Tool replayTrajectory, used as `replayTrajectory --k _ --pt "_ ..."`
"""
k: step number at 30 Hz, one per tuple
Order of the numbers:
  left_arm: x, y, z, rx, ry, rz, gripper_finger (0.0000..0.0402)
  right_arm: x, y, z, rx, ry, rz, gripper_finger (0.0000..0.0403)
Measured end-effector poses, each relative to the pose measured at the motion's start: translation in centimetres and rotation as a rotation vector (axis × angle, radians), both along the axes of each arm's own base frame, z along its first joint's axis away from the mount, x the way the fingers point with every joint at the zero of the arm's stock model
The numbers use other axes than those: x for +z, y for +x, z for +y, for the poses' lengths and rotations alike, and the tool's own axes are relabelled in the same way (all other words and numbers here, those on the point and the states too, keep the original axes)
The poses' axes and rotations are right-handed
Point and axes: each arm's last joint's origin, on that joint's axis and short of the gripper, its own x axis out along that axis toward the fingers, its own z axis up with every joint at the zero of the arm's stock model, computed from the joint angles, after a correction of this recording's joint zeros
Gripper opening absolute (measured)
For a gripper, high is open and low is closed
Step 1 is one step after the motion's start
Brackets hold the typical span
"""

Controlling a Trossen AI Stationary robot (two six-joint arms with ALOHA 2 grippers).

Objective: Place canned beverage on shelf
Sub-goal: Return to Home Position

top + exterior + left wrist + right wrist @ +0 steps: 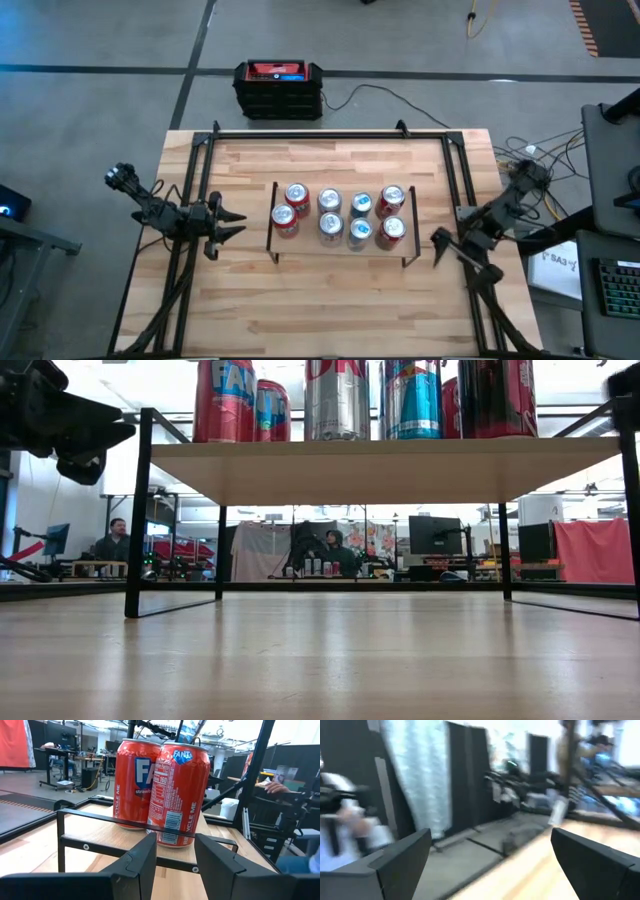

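Observation:
The shelf, a low light-wood board on thin black legs, stands mid-table; in the low view its board is seen from below. Several canned beverages stand upright on it in two rows: red Fanta cans at its left end, silver and blue ones in the middle, and red ones at its right end. My left gripper hovers level just left of the shelf, mostly closed, with nothing between its fingers, facing two Fanta cans. My right gripper hovers right of the shelf, wide open, with nothing between its fingers.
A black metal frame runs along the table's far and side edges. A black and red box sits on the floor beyond the far edge. Bare wood lies between the shelf and the near edge. People sit in the room behind.

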Motion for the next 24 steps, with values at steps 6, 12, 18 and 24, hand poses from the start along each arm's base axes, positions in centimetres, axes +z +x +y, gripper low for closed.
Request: replayTrajectory --k 6,12,18,24 --pt "0.0 0.0 0.0 0.000 0.001 0.001 0.0118 -0.1 1.4 -1.8 -0.256 -0.001 0.005 0.0400" --pt "0.0 0.0 0.0 0.000 0.002 0.002 0.0118 -0.1 2.0 -3.0 -0.399 -0.004 0.011 0.0400" --pt "0.0 0.0 0.0 0.000 0.002 0.002 0.0118 -0.1 2.1 -3.2 -0.421 -0.004 0.015 0.0400" --pt "0.0 0.0 0.0 0.000 0.002 0.002 0.0118 -0.1 2.1 -3.4 -0.439 -0.003 0.013 0.0400"
